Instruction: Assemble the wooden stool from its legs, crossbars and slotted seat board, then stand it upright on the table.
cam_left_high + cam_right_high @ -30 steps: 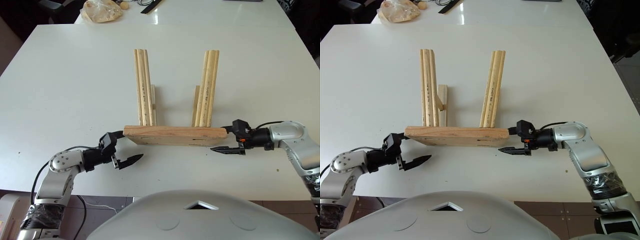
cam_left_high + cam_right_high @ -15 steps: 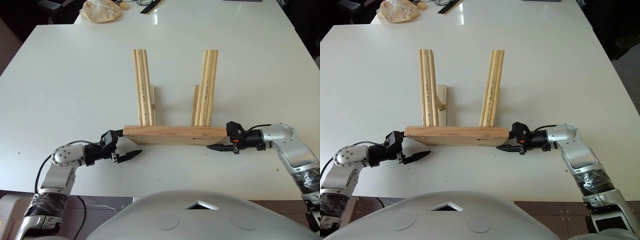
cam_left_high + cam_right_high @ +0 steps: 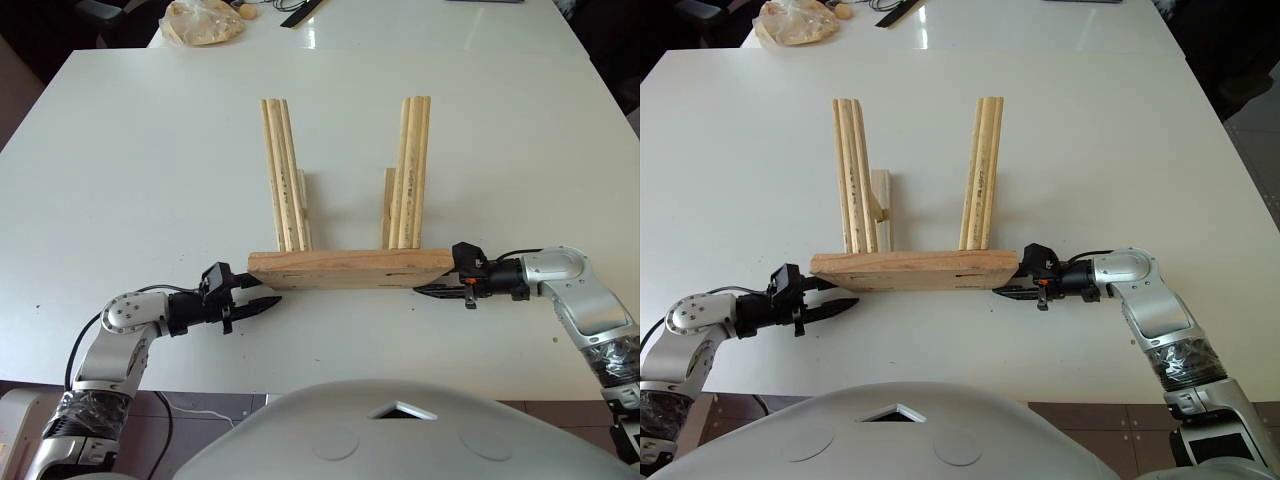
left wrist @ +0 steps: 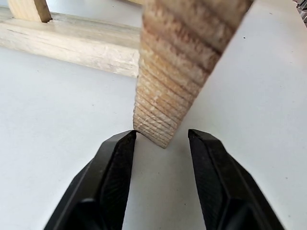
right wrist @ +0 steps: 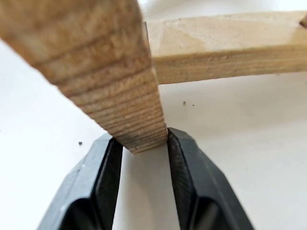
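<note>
— Wooden stool [image 3: 345, 262]: how does it lie?
— On its side on the white surface [image 3: 150, 150], close to the robot's edge. The seat board [image 3: 915, 270] stands on its long edge. The left legs [image 3: 283, 175] and right legs [image 3: 410, 170] run flat away from it. A short crossbar [image 3: 388, 210] lies just inside the right legs, and another lies inside the left ones.
— And the left tool [image 3: 268, 300]?
— It is at the seat board's left end, low against the surface. The left wrist view shows its fingers [image 4: 117, 158] parted around the board's bottom corner. One tip touches the wood and the other stands a little off it, so it is not clamped.
— The right tool [image 3: 425, 287]?
— It is at the opposite end of the board, also low. In the right wrist view both fingers [image 5: 108, 163] press against the board's end corner, one on each face, so it is closed on the seat board.
</note>
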`<act>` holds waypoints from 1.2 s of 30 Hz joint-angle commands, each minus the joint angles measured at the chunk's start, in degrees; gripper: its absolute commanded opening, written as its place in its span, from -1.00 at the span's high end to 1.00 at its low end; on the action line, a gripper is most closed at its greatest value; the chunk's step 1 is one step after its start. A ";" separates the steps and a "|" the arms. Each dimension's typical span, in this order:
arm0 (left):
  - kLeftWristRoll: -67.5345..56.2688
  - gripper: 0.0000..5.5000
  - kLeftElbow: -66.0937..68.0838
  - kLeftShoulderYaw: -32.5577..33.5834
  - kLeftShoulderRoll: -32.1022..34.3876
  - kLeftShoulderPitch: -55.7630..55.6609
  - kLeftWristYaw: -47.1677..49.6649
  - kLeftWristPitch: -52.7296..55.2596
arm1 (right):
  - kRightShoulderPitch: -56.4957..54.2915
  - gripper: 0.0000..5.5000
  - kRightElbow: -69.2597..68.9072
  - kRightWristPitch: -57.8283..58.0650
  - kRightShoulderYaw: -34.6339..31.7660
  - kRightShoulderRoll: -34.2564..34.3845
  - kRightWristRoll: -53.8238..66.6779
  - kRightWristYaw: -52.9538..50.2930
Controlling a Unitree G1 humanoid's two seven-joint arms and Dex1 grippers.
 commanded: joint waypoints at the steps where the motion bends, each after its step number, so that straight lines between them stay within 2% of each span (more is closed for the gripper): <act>1: -0.14 0.51 -0.21 -0.88 -0.26 0.04 -1.07 0.81 | -0.55 0.50 -0.33 1.10 -0.23 0.70 0.60 -0.26; 9: -2.82 0.77 -6.04 -0.75 -1.77 -0.28 0.09 3.89 | -0.43 0.51 -0.80 1.25 -0.44 0.69 0.64 -0.12; 14: -3.51 0.84 -10.58 -0.61 -2.86 -0.40 1.68 6.00 | -0.32 0.51 -1.84 1.91 -0.61 0.58 1.08 0.39; 18: -0.54 0.84 -8.69 -0.46 -2.37 -1.90 4.03 7.13 | -0.84 0.52 -1.81 2.14 -0.71 0.87 0.85 0.66; 28: 4.13 0.28 -1.93 -0.15 0.47 -4.49 5.08 7.92 | -0.58 0.52 -1.77 1.44 -0.99 0.48 0.39 1.20; 33: -1.49 0.01 -5.73 0.96 -0.60 -4.86 2.49 8.74 | -1.17 0.52 -1.38 0.93 -0.31 0.28 -0.34 1.55; 36: -5.45 0.00 -7.33 0.84 0.00 -5.14 -0.63 11.68 | -1.50 0.52 -1.10 0.64 0.07 0.13 -0.54 1.70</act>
